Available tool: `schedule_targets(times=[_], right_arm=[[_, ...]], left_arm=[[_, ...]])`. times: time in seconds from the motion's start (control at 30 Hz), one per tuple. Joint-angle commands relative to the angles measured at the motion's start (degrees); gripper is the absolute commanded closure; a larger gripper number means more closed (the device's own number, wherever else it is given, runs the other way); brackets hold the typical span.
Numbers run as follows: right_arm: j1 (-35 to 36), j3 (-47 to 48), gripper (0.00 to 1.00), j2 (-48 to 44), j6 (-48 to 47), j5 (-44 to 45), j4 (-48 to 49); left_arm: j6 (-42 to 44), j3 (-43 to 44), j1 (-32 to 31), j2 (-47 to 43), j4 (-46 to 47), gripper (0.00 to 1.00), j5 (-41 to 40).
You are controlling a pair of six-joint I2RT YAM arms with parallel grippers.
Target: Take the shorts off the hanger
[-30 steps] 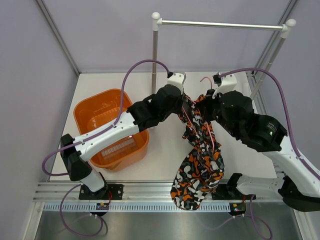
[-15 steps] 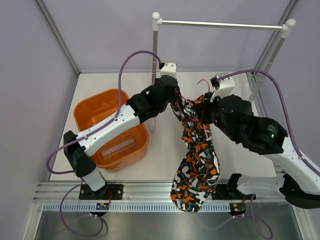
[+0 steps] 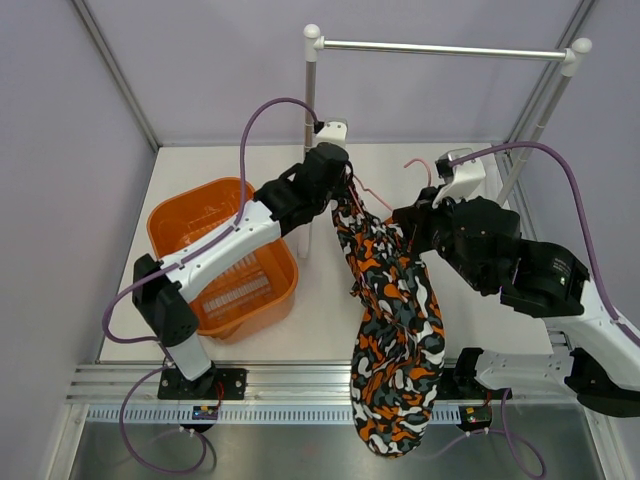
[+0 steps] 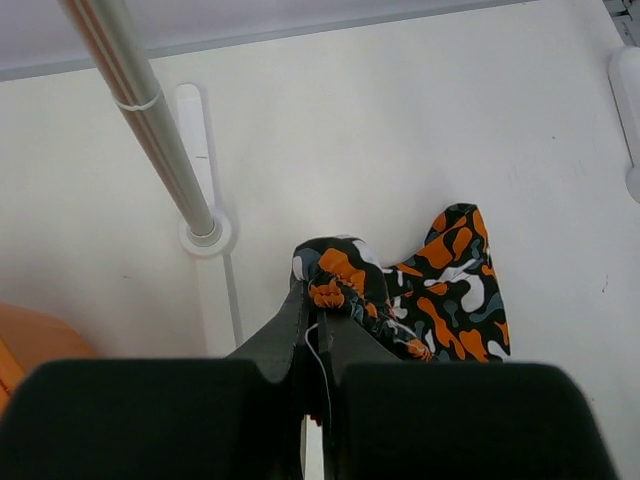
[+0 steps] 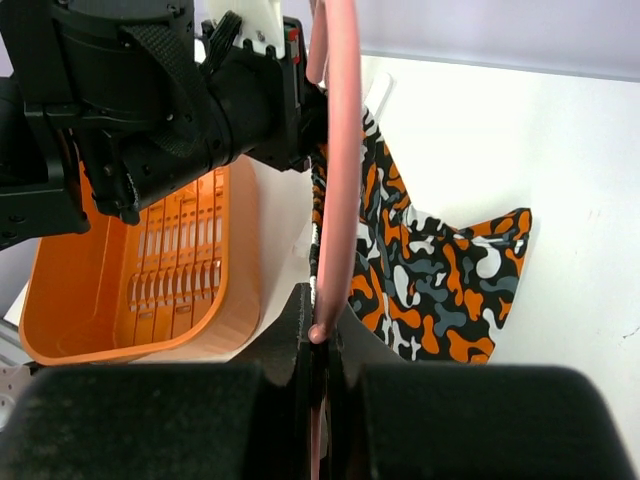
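Observation:
The camouflage shorts (image 3: 395,330) hang in the air from my left gripper (image 3: 345,195), which is shut on their top edge; they also show in the left wrist view (image 4: 400,285) and the right wrist view (image 5: 430,270). The pink hanger (image 3: 385,205) is a thin wire between the two arms, its hook near the right wrist. My right gripper (image 5: 322,325) is shut on the hanger's pink wire (image 5: 335,160). In the top view the right gripper (image 3: 412,228) is just right of the shorts' upper part. The shorts trail down past the table's front rail.
An orange plastic basket (image 3: 190,235) stands at the left, under the left arm. A silver rail with white end caps (image 3: 440,47) spans the back, its left post (image 3: 309,110) just behind the left gripper, its base in the left wrist view (image 4: 205,235).
My left gripper has moved back and to the left with the shorts, drawing the cloth away from the right gripper and the hanger. The shorts now hang lower and straighter.

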Motion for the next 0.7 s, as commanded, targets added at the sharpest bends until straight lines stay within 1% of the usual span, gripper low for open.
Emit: schedule_targets(times=[0.0, 0.1, 0.27, 0.3, 0.37, 0.43, 0.47, 0.5, 0.57, 0.6, 0.67], right_arm=[[1.0, 2.5, 1.00, -1.1, 0.5, 4.4, 0.6], [0.9, 1.8, 1.00, 0.0, -0.2, 6.5, 2.1], [0.9, 0.6, 1.00, 1.3, -3.4, 9.3, 7.2], [1.0, 0.6, 1.00, 1.8, -4.2, 10.7, 8.9], [0.9, 0.5, 1.00, 2.4, -6.3, 12.2, 10.5], [1.0, 0.0, 1.00, 3.1, -8.2, 14.5, 14.1], [0.9, -1.0, 1.00, 3.3, -10.7, 15.3, 15.8], [0.9, -1.5, 1.00, 4.1, -12.2, 16.9, 19.0], [0.2, -2.9, 1.00, 4.9, -15.4, 18.2, 22.0], [-0.5, -3.0, 1.00, 5.7, -15.5, 18.2, 23.4], [-4.1, -2.7, 1.00, 6.5, -15.5, 16.2, 24.3]], left_arm=[[1.1, -1.4, 0.6, -1.2, 4.9, 1.00, 2.8], [1.6, -6.3, 0.0, -5.5, 8.1, 1.00, 8.8], [3.6, -10.0, -3.4, -9.4, 6.7, 1.00, 13.5], [4.0, -11.0, -4.1, -11.4, 7.0, 1.00, 14.0], [5.2, -13.1, -6.7, -14.1, 8.0, 1.00, 15.3], [6.2, -15.6, -9.4, -18.0, 9.4, 1.00, 18.6], [7.8, -16.2, -10.2, -19.3, 9.9, 1.00, 20.3], [8.5, -16.5, -11.1, -20.5, 9.9, 1.00, 23.8], [11.1, -17.6, -13.9, -24.2, 10.1, 1.00, 26.6], [11.9, -17.8, -14.9, -25.3, 9.9, 1.00, 28.0], [14.1, -17.7, -17.4, -28.2, 8.6, 1.00, 28.6]])
